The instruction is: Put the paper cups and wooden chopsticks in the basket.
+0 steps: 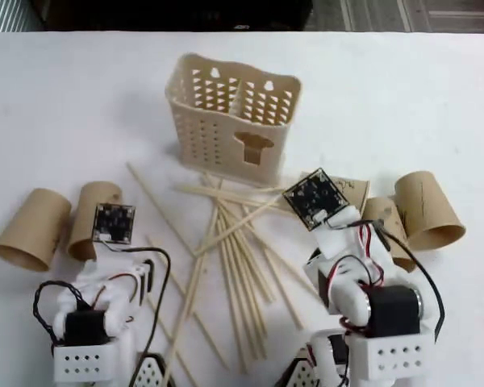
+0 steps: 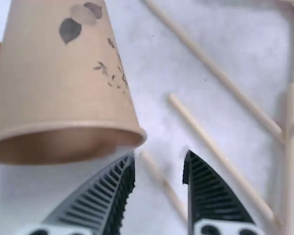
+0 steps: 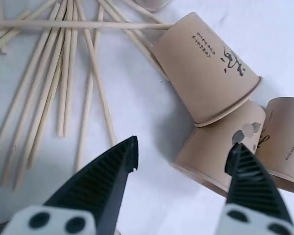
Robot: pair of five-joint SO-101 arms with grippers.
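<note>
Tan leaf-printed paper cups (image 2: 63,73) are laid sideways; pale wooden chopsticks (image 1: 234,266) are scattered before a cream perforated basket (image 1: 226,129). The left claw (image 2: 157,169) and right claw (image 3: 183,154) are held apart.

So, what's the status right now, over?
Left pincer open, beside a cup. Right pincer open, near other cups. Chopsticks scattered on table before upright basket.
</note>
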